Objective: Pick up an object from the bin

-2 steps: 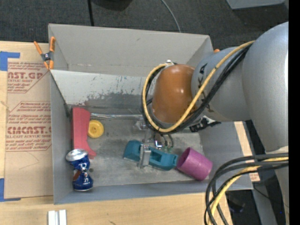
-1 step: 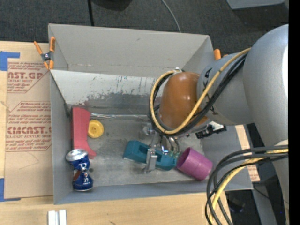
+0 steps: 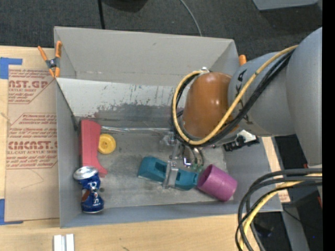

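Note:
My gripper (image 3: 172,172) hangs low at the front middle of the bin, right on top of a teal plastic thing (image 3: 152,170) that lies flat on the floor. Its metal tip crosses the teal thing's middle, so teal shows on both sides of it. A magenta cup (image 3: 216,182) lies on its side just right of the teal thing, touching its right end.
Along the left wall a pink block (image 3: 90,143) stands lengthwise with a small yellow disc (image 3: 107,144) beside it. A crushed blue drink can (image 3: 90,188) sits in the front left corner. The arm's orange cover and cables fill the bin's right side.

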